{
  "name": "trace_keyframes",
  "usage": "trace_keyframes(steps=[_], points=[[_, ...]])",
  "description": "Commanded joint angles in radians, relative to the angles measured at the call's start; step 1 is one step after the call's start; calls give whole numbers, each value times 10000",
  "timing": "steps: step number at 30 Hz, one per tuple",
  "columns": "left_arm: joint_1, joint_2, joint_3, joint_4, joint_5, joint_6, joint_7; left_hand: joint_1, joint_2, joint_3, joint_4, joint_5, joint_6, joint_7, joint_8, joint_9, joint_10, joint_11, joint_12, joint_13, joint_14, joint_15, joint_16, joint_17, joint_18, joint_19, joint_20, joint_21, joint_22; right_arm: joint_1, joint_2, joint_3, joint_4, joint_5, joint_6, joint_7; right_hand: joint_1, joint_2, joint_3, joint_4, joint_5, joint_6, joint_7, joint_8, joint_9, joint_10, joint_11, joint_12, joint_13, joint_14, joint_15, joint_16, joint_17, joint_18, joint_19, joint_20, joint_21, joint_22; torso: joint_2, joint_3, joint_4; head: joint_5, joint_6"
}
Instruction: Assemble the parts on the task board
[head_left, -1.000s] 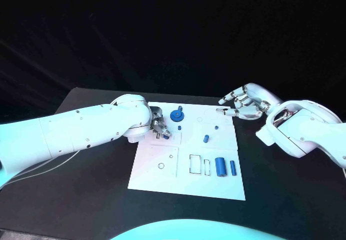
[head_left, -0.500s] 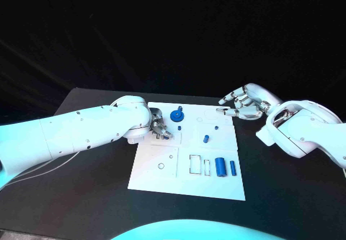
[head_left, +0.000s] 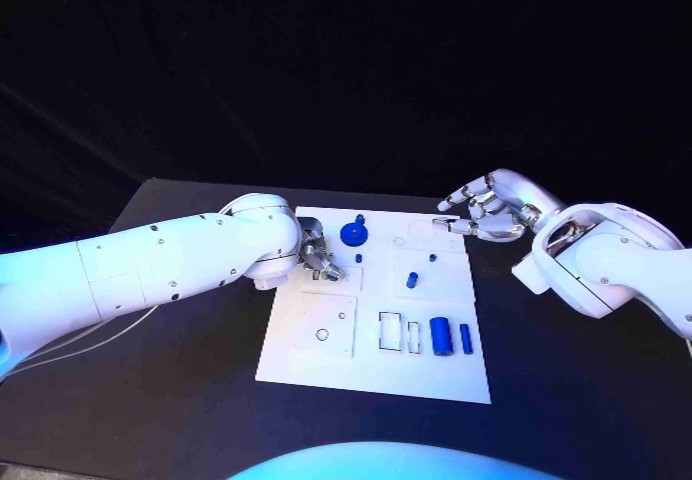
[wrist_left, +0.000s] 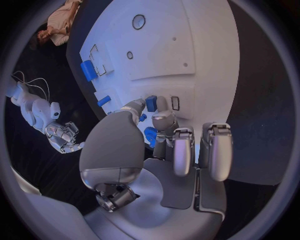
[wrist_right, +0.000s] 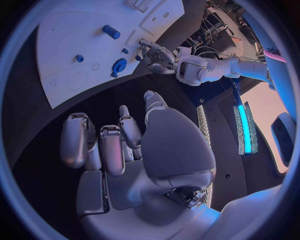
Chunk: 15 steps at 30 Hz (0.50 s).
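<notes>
Black table; blue cylinder lies lengthwise near-far.

You cannot tell whether the left hand holds anything — in the head view its own arm hides the palm, and its fingertips cover the small blue part only in part in the left wrist view. At the task board's 12 o'clock edge, the blue round part is a toothed gear. The right hand's fingers curl, holding nothing.
</notes>
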Motion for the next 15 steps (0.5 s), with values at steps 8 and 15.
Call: trace_keyframes(steps=[8,15], points=[[122,-205,254,188,680,-314,-274,5,182,-748,6,-2,-43,62,-59,12,-165,26,68,-35,1015,-9,25,2635,-151,1055,-72,24,2634,-14,11,-1,-36,-43,57,69,-120,-27,-106,13,38,-5,-20,54,12,-43,-33,-36,-22,590,-83,-43,745,188,-42,-21,-46,587,-7,2,0,25,97],[448,-391,362,54,909,-147,-259,102,235,-1003,-3,12,-66,61,-54,17,-206,28,49,-77,1015,-7,25,2635,-148,1048,-69,19,2623,-22,9,-1,-54,-44,61,61,-120,-27,-106,13,38,-5,-20,54,12,-43,-33,-36,-22,590,-83,-43,745,188,-42,-21,-46,587,1,0,11,54,125]])
